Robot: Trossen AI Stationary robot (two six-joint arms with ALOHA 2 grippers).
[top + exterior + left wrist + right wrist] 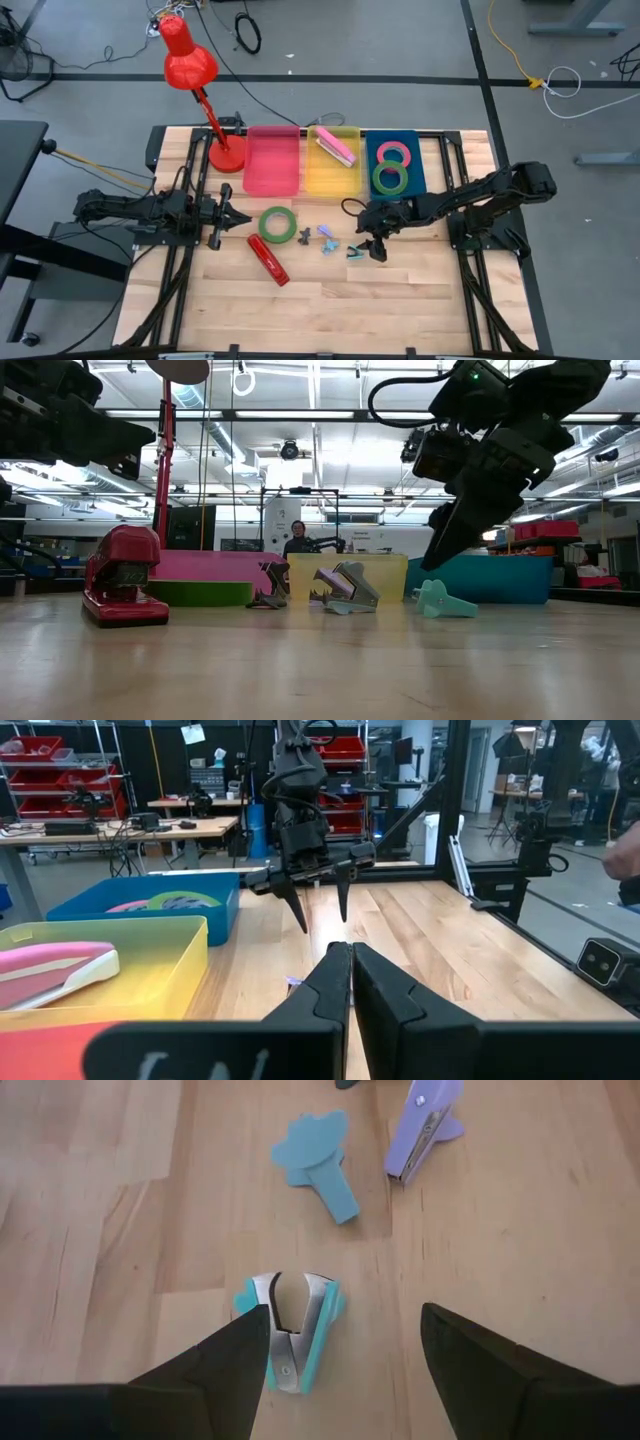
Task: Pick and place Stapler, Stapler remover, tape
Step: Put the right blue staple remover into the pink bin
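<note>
A red stapler (268, 258) lies flat on the wooden table. A green tape ring (277, 224) lies just beyond it. Several small staple removers lie to the right, among them a purple one (425, 1125), a blue one (315, 1155) and a teal one (290, 1335). My right gripper (345, 1315) is open and slants down just above the teal remover, which lies between the fingers, close to one fingertip (250, 1340). My left gripper (240, 215) waits shut at the table's left.
Three bins stand along the far edge: pink (272, 160), yellow (350, 180) with a pink stapler (337, 147) in it, and blue (415, 165) with a red-pink ring (395, 152) and a green ring (389, 178). A red desk lamp (190, 65) stands at the far left.
</note>
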